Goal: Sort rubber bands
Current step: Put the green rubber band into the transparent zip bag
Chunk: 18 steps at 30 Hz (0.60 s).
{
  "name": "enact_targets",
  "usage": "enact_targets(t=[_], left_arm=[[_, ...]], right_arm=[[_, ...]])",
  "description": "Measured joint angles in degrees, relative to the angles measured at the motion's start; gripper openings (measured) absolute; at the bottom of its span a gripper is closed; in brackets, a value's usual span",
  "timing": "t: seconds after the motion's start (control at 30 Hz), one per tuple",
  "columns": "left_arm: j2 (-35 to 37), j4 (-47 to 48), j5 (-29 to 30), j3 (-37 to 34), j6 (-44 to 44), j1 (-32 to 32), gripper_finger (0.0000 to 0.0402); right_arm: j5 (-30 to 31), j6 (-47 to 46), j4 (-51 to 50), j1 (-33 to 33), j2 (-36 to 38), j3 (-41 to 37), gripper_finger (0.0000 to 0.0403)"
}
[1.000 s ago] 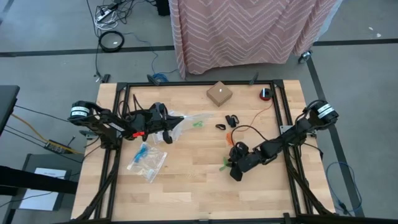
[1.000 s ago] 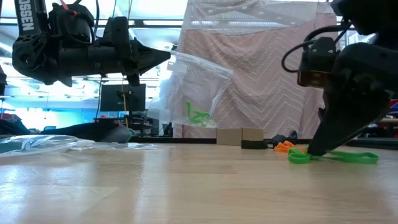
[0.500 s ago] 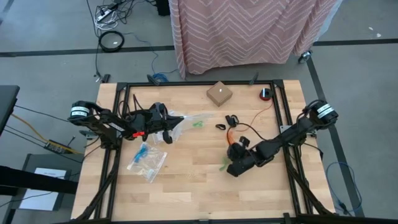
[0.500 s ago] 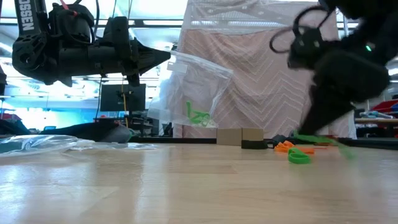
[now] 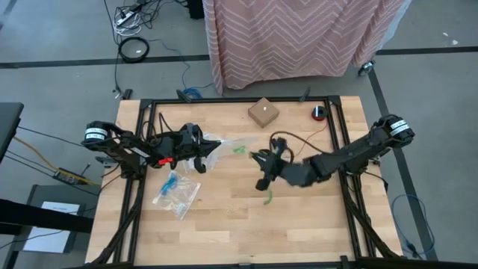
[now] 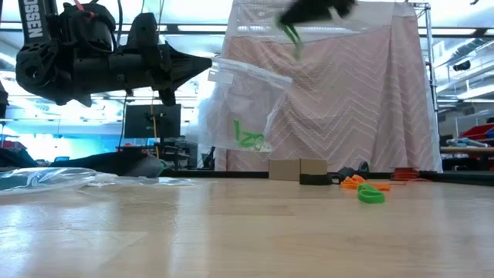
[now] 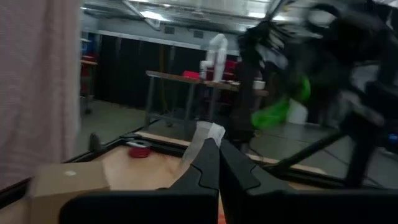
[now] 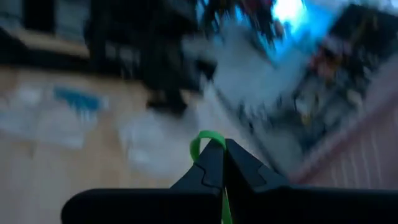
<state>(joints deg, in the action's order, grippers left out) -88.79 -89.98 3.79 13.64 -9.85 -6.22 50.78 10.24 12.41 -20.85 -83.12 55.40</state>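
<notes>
Right pincer (image 5: 258,159) pinches 1 green rubber band (image 6: 292,36); left pincer (image 5: 208,152) clamps 1 clear bag (image 6: 243,108).

zip bags (image 5: 178,193): 2 | cardboard box (image 5: 263,112): 1 | arms (image 5: 343,155): 2

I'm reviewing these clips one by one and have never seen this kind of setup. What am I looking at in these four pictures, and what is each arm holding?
These are two dark robot arms at a wooden table. One picture looks straight down from above, one looks level across the tabletop, and two come from cameras on the arms' wrists.

The left gripper is shut on the edge of a clear zip bag, holding it up off the table; green bands already sit inside it. The right gripper is shut on a green rubber band and is lifted above the table, near the bag.

On the table lie a second bag with blue bands, one more green band, orange bands, and a small cardboard box.
</notes>
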Motion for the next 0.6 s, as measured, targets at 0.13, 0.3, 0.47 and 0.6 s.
enact_targets(t=[0.13,0.3,0.47,0.6], left_arm=[[0.0,-0.02,-2.23,0.08,-0.92,0.02,0.0003],[0.0,0.01,-4.06,0.1,-1.3,0.02,0.0003],[0.0,0.01,-4.52,0.23,-1.33,0.02,0.0004],[0.0,-0.06,-4.5,1.28,-1.17,0.02,0.0004]], right_arm=[[-15.02,11.14,13.71,4.8,1.35,0.01,0.0],[-30.97,9.35,16.53,12.72,1.61,0.01,0.0],[-34.45,6.94,17.3,17.4,0.2,-0.04,0.0],[-32.57,5.14,17.89,19.47,-0.7,-0.01,0.0]])
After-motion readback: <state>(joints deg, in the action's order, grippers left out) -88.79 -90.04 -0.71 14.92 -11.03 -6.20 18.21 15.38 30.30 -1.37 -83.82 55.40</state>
